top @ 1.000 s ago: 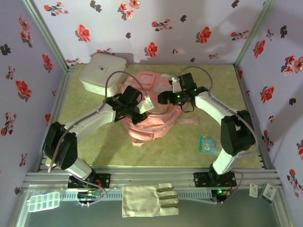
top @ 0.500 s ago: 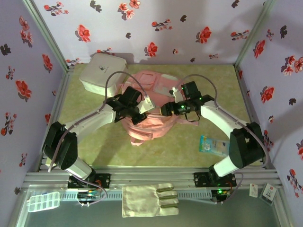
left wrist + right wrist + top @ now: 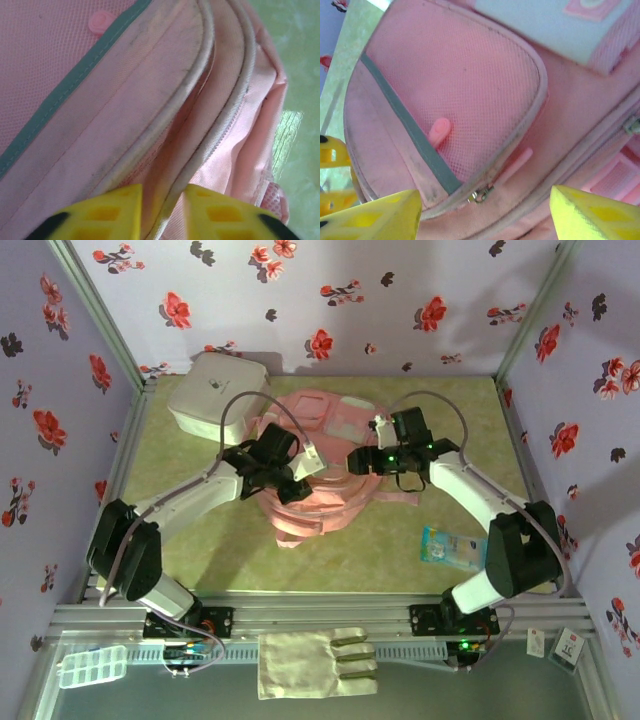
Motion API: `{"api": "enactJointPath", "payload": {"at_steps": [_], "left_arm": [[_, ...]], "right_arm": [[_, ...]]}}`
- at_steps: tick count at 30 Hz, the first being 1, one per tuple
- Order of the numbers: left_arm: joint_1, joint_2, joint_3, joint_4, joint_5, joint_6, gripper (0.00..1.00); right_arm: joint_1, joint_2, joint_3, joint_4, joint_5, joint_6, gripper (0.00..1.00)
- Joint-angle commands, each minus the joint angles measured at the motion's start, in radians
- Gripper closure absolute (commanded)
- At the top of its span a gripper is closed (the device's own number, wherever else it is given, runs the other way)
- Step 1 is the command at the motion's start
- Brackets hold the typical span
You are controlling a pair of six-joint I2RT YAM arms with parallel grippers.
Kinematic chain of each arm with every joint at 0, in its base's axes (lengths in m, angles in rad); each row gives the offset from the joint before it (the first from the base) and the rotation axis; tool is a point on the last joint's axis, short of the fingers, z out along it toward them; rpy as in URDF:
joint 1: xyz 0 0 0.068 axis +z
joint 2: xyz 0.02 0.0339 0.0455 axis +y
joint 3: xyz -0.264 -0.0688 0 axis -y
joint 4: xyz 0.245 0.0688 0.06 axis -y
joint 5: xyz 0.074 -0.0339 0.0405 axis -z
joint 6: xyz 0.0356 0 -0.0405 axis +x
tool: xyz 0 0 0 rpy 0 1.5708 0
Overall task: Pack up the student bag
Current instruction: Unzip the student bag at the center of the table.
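As seen from above, a large pink student bag [image 3: 318,512] is laid flat on the green table [image 3: 200,550]. It is placed about midway between the left and right edges and closer to the far edge than to the near one. Both arms are bent inward over it from their bases at the near edge. The left gripper [image 3: 292,483] is lowered onto the bag's left side. The right gripper [image 3: 356,462] is held over its right side, and the two are near each other.

In the left wrist view, two yellow fingertips [image 3: 107,210] are seen slightly parted. A fold of pink fabric and a pale piped seam [image 3: 220,135] are run down into the narrow gap between them. The fabric is not visibly squeezed, and contact with the pads cannot be made out.

In the right wrist view, the right gripper's yellow fingertips [image 3: 375,215] are spread wide apart and nothing is held between them. They are held above a mesh front pocket [image 3: 470,85] that is crossed by a grey-green stripe [image 3: 402,131]. A small metal zip pull [image 3: 480,195] is seen at the pocket's edge, between the two fingertips. A pink tab [image 3: 440,131] is laid on the mesh.

A white rounded box [image 3: 213,392] is set in the far left corner of the table, just beside the bag. A blue packet [image 3: 449,548] is laid near the right edge, toward the near edge, well apart from the bag.
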Motion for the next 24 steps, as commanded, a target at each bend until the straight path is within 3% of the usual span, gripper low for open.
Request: {"api": "enactJointPath", "payload": {"at_steps": [1, 7, 12, 17, 20, 24], "left_arm": [[0.007, -0.079, -0.002, 0.005, 0.008, -0.013, 0.53], [0.024, -0.094, -0.024, 0.048, -0.051, 0.040, 0.41], [0.026, -0.016, 0.007, 0.022, -0.152, 0.151, 0.39], [0.041, 0.085, 0.085, -0.042, -0.162, 0.232, 0.40], [0.044, 0.121, 0.115, -0.029, -0.161, 0.241, 0.45], [0.056, 0.113, 0.111, 0.058, -0.179, 0.200, 0.68]], "right_arm": [[0.000, 0.047, 0.051, 0.040, 0.010, 0.026, 0.32], [0.000, 0.123, 0.105, 0.043, -0.018, 0.018, 0.32], [0.001, 0.144, 0.118, 0.049, -0.020, 0.021, 0.32], [0.000, 0.143, 0.114, 0.050, -0.021, 0.019, 0.32], [0.000, 0.144, 0.114, 0.046, -0.014, 0.008, 0.32], [0.001, 0.157, 0.126, 0.042, -0.020, -0.015, 0.32]]}}
